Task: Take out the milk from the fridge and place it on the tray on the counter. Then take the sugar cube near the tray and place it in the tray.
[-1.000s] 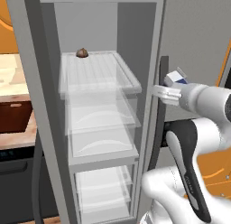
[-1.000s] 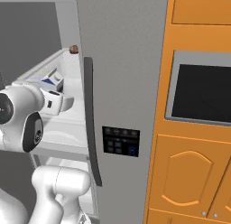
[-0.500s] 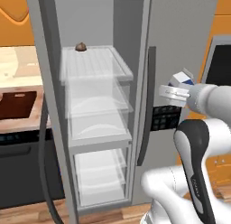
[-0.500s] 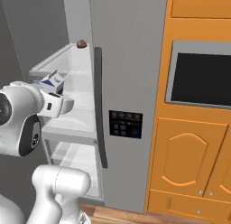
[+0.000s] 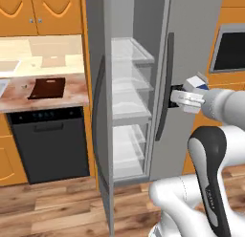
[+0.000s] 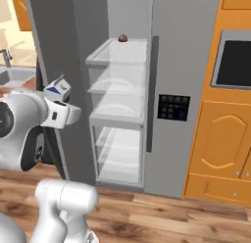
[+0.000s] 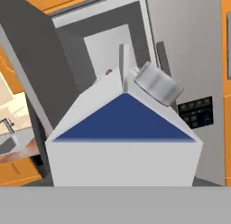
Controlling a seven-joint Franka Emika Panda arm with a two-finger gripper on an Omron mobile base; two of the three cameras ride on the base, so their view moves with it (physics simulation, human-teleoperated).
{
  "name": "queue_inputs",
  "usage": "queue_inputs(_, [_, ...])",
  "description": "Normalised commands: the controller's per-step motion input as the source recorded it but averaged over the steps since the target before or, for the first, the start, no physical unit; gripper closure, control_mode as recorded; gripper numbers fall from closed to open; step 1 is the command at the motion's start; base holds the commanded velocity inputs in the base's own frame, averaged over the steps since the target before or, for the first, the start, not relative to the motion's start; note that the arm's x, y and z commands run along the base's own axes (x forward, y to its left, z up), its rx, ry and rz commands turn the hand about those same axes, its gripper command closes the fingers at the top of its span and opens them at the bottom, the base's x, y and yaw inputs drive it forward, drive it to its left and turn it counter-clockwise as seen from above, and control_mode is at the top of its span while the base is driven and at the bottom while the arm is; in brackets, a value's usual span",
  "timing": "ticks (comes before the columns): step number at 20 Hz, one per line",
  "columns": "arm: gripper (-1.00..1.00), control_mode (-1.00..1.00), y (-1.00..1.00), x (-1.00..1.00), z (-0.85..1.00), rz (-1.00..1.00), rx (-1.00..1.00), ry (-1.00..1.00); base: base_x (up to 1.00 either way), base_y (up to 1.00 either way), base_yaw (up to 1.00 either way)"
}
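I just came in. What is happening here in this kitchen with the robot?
The white robot arm holds the small white milk carton with the blue band in its gripper, outside the tall grey fridge, whose door stands open. The flat dark brown tray lies on the reddish-beige stone counter to the left, with nothing on it yet. A small brown rounded lump sits on the fridge's top glass shelf.

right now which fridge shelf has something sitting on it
The top shelf: a small brown lump sits at its back. The shelves below look bare.
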Motion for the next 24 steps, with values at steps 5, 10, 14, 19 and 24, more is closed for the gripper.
queue_inputs(5, [1.00, 1.00, 0.00, 0.00, 0.00, 0.00, 0.00, 0.00, -0.13, 1.00, 0.09])
queue_inputs(10, [1.00, 1.00, 0.00, 0.00, 0.00, 0.00, 0.00, 0.00, 0.07, 1.00, 0.27])
queue_inputs(14, [1.00, 1.00, 0.00, 0.00, 0.00, 0.00, 0.00, 0.00, 0.71, 1.00, 0.14])
queue_inputs(19, [1.00, 1.00, 0.00, 0.00, 0.00, 0.00, 0.00, 0.00, 0.90, 0.86, -0.05])
queue_inputs(24, [1.00, 1.00, 0.00, 0.00, 0.00, 0.00, 0.00, 0.00, 0.99, 0.72, -0.19])
